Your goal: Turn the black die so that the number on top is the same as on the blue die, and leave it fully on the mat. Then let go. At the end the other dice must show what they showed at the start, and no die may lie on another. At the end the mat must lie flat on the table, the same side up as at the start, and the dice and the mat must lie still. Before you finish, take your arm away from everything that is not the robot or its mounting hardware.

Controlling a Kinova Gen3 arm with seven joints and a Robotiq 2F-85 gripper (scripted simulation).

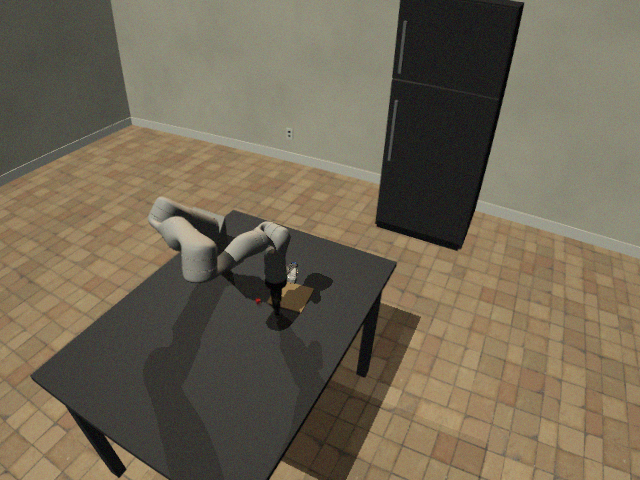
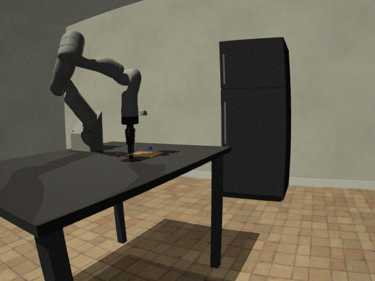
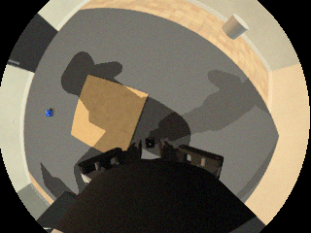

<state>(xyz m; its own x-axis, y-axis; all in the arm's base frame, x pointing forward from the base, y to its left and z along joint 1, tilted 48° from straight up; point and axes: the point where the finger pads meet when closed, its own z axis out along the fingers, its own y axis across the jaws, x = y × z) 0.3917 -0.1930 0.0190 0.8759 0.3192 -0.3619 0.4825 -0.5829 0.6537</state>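
The black die (image 3: pixel 150 143) is on the dark table in shadow, beside the tan mat (image 1: pixel 300 295) (image 2: pixel 146 154) (image 3: pixel 116 104) and off it. My gripper (image 1: pixel 276 310) (image 2: pixel 130 154) points straight down, low over the table. It is partly open, its fingers on either side of the black die with a gap showing at each side. The number on top of the black die is too dark to read. The blue die (image 2: pixel 150 148) (image 3: pixel 49 113) lies on the table beyond the mat; its number is too small to read. The mat lies flat.
A red die (image 1: pixel 257 300) (image 2: pixel 118 154) lies on the table near the gripper, on the robot base's side; it does not show in the wrist view. Arm shadows cross the table (image 1: pixel 217 372) and part of the mat. A black fridge (image 1: pixel 444 129) stands beyond the table.
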